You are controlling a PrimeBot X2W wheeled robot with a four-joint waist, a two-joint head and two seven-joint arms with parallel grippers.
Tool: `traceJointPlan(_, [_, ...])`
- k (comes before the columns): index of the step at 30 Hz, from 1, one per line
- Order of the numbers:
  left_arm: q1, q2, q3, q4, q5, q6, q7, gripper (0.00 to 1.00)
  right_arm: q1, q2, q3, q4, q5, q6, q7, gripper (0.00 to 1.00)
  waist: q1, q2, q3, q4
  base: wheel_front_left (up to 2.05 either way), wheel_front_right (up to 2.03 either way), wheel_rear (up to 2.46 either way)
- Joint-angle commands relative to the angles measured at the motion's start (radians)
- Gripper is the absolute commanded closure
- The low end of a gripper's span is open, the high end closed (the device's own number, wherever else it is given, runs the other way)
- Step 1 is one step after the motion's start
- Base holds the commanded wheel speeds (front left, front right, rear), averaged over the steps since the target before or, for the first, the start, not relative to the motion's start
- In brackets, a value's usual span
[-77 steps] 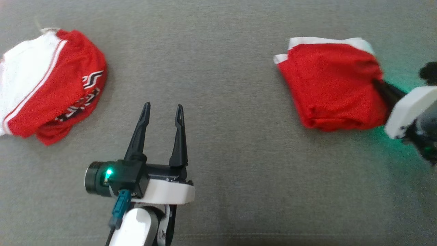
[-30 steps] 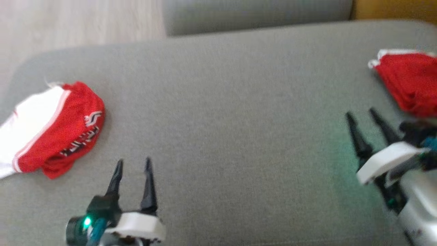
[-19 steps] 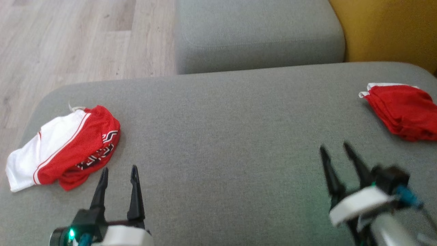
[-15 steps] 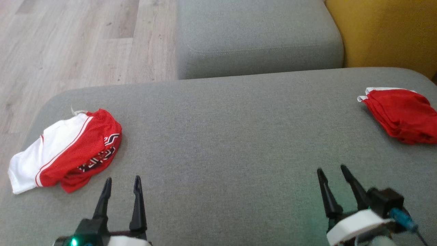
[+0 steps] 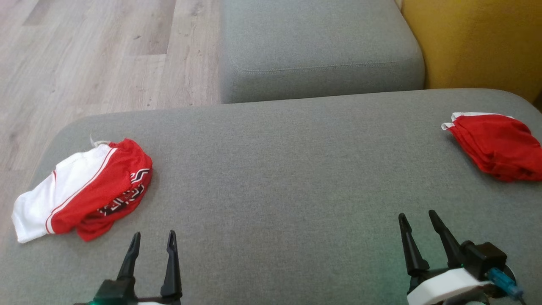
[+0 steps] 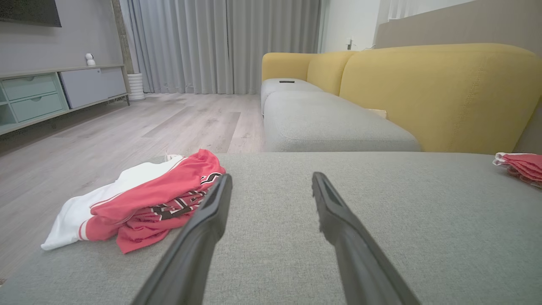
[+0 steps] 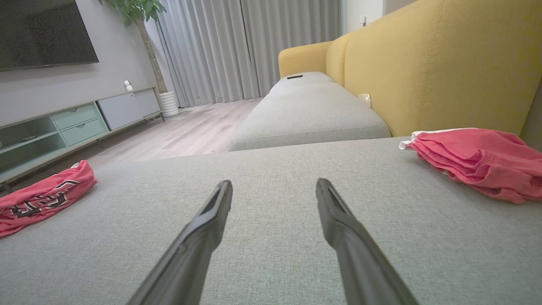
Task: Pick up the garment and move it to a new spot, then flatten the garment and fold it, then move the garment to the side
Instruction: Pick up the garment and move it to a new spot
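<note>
A folded red garment (image 5: 495, 144) with a white edge lies at the right side of the grey cushion (image 5: 288, 178); it also shows at the right of the right wrist view (image 7: 474, 163) and at the far right of the left wrist view (image 6: 523, 166). A crumpled red and white garment (image 5: 84, 188) with black lettering lies at the cushion's left edge (image 6: 144, 199) (image 7: 40, 195). My left gripper (image 5: 153, 238) stands open at the lower left, empty. My right gripper (image 5: 417, 220) stands open at the lower right, well short of the folded garment, empty.
A second grey seat cushion (image 5: 317, 46) lies beyond the near one. A yellow sofa back (image 5: 474, 42) rises at the right. Wooden floor (image 5: 84, 55) lies off the cushion's left and far edges. A TV cabinet (image 6: 51, 93) stands across the room.
My right gripper has let go of the folded red garment and drawn back open. The camera has tilted up, so the far cushion, floor and sofa back came into view.
</note>
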Motion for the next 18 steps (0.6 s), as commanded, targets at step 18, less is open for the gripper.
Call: traceJointPlan(18, [-0.054, -0.008, 0.044, -0.032, 0.033, -0.013, -0.005, 0.00, 0.033, 0.033, 0.035, -0.047, -0.001, 0.007, -0.011, 0.00, -0.0001, 0.0000, 0.007, 0.243, 0.00, 0.00, 0.00])
